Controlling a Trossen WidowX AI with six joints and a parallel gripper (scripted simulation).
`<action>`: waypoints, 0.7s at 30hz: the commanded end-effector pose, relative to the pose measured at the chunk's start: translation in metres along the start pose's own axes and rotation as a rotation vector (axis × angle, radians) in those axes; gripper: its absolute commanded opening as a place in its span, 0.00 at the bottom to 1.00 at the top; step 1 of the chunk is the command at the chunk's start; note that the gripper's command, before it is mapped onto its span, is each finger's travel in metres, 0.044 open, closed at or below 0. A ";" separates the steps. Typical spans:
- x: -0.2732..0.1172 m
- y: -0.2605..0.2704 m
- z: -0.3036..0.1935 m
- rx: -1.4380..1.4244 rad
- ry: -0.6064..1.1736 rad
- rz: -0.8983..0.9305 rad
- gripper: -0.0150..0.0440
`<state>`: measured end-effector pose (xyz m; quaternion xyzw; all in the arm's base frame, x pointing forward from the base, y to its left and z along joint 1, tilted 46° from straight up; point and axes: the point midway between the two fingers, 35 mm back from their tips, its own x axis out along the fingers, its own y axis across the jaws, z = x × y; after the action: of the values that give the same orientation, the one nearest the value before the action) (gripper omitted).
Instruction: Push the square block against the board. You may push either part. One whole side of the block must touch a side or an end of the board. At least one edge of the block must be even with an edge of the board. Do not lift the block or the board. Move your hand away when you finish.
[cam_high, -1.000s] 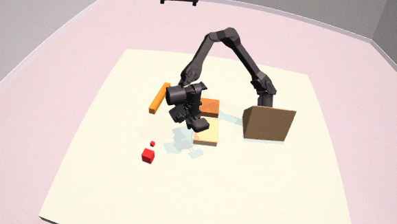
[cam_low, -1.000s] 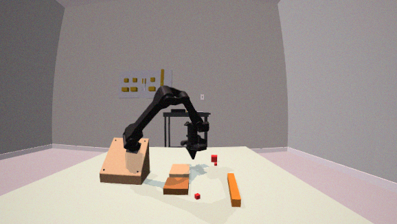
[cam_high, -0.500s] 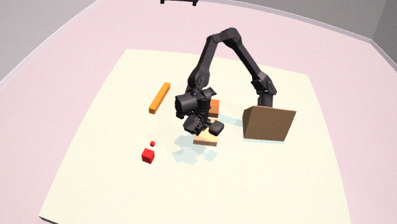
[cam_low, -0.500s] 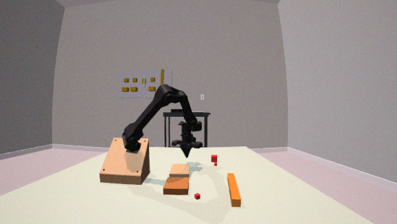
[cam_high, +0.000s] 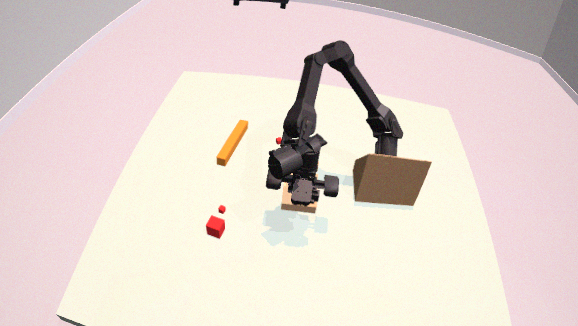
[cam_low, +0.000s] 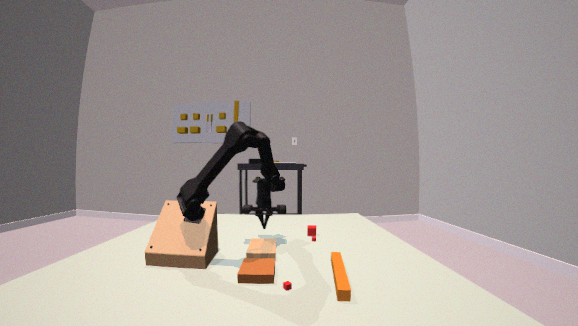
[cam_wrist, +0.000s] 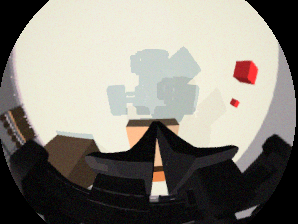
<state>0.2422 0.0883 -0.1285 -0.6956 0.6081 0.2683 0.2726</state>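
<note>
The pale wooden board (cam_high: 287, 200) (cam_low: 261, 246) (cam_wrist: 137, 132) lies flat under the hand. The orange-brown square block (cam_low: 257, 266) (cam_wrist: 158, 176) lies flat at the board's end, nearer the exterior camera. No table shows between them, but the arm and the low view hide whether they fully touch. Their right sides look nearly in line in the exterior view; the block's left side stands a little further out. My gripper (cam_low: 264, 227) (cam_wrist: 156, 124) is shut and empty, pointing down above the board, clear of both parts. In the top view the arm hides the block and fingertips.
A big wooden wedge (cam_high: 391, 180) (cam_low: 182, 227) (cam_wrist: 72, 155) stands by the arm's base. An orange bar (cam_high: 233, 142) (cam_low: 341, 276), a red cube (cam_high: 215, 227) (cam_low: 312, 230) (cam_wrist: 246, 71) and two tiny red cubes lie on the other side of the parts.
</note>
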 end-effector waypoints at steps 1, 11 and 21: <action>0.005 0.003 0.000 -0.025 0.000 0.008 0.25; 0.057 0.003 0.000 -0.025 0.003 0.008 0.25; 0.057 0.002 -0.007 -0.025 0.002 0.008 0.25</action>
<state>0.2468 0.0457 -0.1656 -0.6963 0.6072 0.2770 0.2641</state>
